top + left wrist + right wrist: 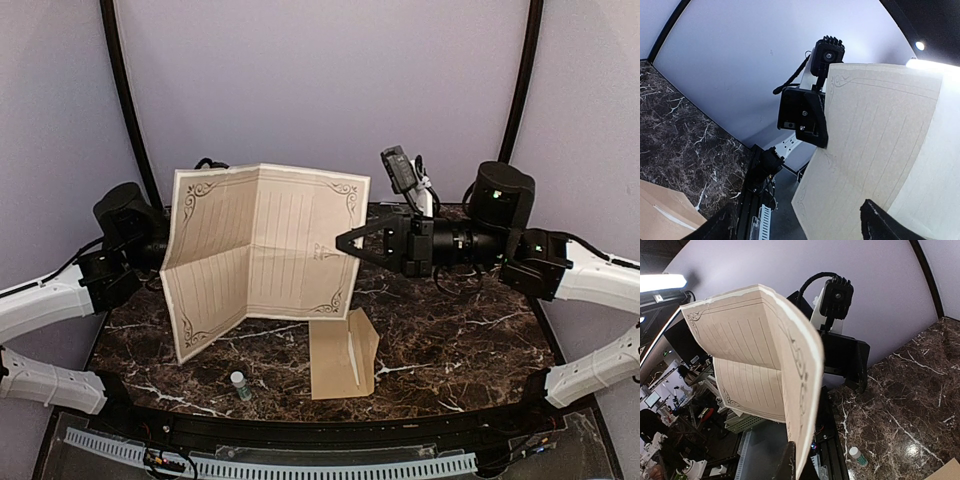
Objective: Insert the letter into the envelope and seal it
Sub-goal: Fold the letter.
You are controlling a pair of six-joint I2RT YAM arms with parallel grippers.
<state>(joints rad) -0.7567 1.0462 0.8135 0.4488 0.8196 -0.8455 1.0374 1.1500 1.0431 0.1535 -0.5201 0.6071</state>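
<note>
Cream lined letter [265, 245], scroll-cornered and creased into panels, stands pinched by its edge in the right gripper [345, 241], the left gripper [796, 217] spread wide beside it.

looking like a robot lab test cell. a left arm [45, 300] and a right arm [595, 275], white and black, are sitting bolted at the near edge of a dark marble tabletop [450, 340]. a plain lavender backdrop [320, 80] is wrapping round it between black curved poles [125, 90]. a slotted cable rail [270, 462] is running along the front. past the booth, cluttered shelves and gear [682, 385] are showing under a ceiling strip light [660, 282].
</note>
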